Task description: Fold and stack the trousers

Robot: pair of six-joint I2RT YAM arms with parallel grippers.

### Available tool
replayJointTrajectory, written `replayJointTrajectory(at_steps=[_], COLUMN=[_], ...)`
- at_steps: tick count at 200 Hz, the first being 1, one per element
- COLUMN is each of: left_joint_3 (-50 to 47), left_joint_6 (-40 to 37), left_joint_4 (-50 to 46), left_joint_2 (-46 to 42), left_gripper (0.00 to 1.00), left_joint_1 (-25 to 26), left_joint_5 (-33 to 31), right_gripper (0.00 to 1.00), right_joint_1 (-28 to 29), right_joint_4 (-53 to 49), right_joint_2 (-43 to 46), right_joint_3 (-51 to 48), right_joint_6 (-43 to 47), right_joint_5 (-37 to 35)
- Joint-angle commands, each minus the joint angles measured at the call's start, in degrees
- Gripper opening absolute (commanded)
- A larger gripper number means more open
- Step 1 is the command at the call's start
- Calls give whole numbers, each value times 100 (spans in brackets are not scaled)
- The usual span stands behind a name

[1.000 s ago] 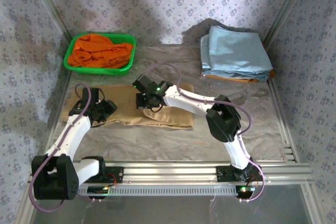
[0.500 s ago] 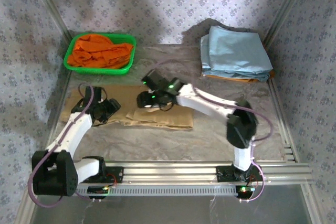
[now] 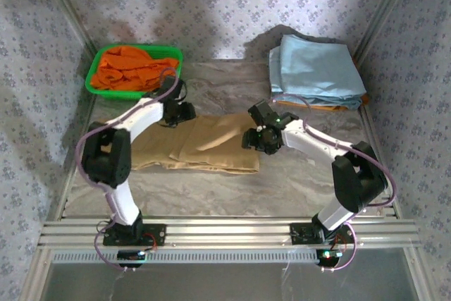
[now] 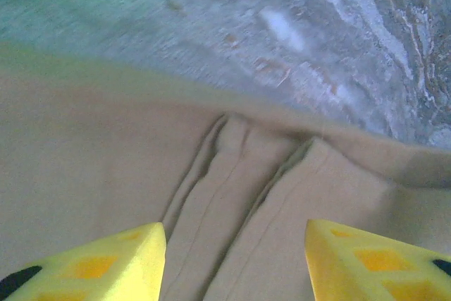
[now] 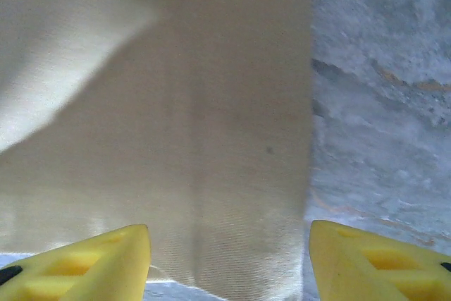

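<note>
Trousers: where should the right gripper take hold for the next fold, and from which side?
Probably the right end of the trousers, near its middle, coming in low from the right. That end lies flat with a straight free edge on the table, and the open right gripper hovers right at it.

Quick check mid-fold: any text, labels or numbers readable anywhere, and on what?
None readable. The trousers show plain tan cloth with no tag or print in view. The green basket and the light blue stack carry no legible marking.
</note>
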State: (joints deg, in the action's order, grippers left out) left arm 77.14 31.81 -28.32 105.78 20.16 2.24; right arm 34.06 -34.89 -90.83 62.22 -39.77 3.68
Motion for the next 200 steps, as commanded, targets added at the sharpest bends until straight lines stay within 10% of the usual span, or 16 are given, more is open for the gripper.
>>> replayJointTrajectory(at_steps=[1, 59, 114, 200], left_joint_3=[662, 1094, 700, 228], left_joint_6=[-648, -828, -627, -553], left_joint_4=[-349, -519, -388, -363], left_joint_2=[609, 1407, 1165, 193], left_gripper=[51, 47, 0, 4], left_joint_1=[220, 471, 489, 519], left_joint_5=[-278, -825, -1102, -1471], right_gripper=[62, 62, 61, 59], right_joint_1=[-210, -450, -480, -464], right_joint_4=[347, 632, 762, 896], right_joint_2=[187, 84, -11, -98], right_joint_3=[-265, -695, -790, -904], right_joint_6=[206, 285, 311, 233], right_joint_5=[195, 450, 508, 502])
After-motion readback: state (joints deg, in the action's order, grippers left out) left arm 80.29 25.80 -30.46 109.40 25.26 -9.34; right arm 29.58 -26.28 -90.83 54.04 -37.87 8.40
